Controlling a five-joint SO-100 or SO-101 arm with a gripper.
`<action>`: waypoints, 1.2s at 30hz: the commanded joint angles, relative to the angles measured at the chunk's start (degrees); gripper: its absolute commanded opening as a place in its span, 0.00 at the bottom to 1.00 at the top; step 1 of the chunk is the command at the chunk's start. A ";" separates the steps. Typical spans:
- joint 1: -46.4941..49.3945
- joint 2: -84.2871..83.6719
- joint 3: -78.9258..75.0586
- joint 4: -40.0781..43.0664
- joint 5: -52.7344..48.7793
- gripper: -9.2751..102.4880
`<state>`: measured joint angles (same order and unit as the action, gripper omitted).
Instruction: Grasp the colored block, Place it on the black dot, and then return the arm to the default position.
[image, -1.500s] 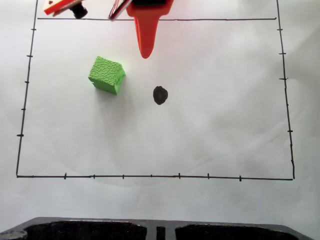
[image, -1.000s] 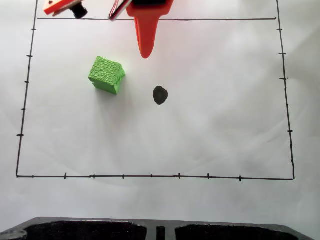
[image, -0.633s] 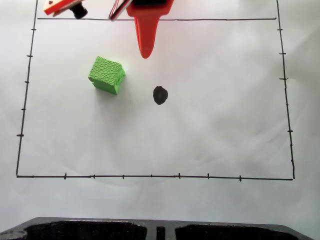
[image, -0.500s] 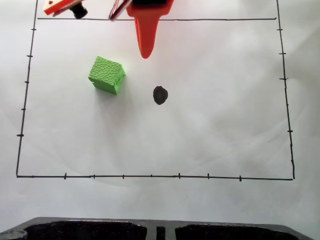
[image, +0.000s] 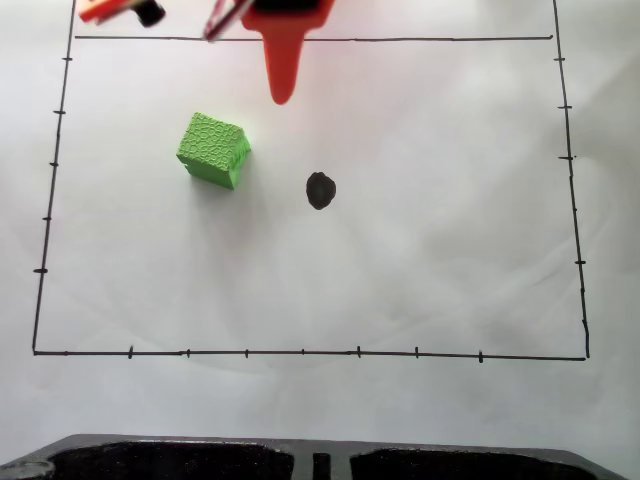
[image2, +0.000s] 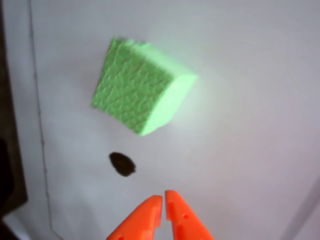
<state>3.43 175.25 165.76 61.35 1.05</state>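
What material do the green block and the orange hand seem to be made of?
The green block looks like soft foam or rubber, matte, with a crackled, leather-like surface. The hand looks like hard, smooth orange plastic with crisp edges, probably printed.

In the fixed view, the colored block (image: 213, 149) rests on the paper (image: 420, 230) inside the drawn border line (image: 300, 352), in the upper left part of the bordered area. The black dot (image: 320, 190) lies to the right of the block and slightly lower, apart from it. The arm (image: 283, 40) enters from the top edge, its tip above the paper between block and dot, nearer the top border line. A tray edge (image: 320, 458) runs along the bottom, outside the border. In the wrist view, the block (image2: 140, 92) sits above the dot (image2: 122, 164), and the gripper (image2: 163, 200) is below both, tips nearly touching.
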 joint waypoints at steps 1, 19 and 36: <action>1.05 -5.71 -6.86 2.37 0.97 0.08; 11.95 -30.85 -26.02 6.77 7.82 0.09; 15.03 -44.47 -29.44 3.25 11.25 0.38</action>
<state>18.54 132.89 139.48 64.95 11.60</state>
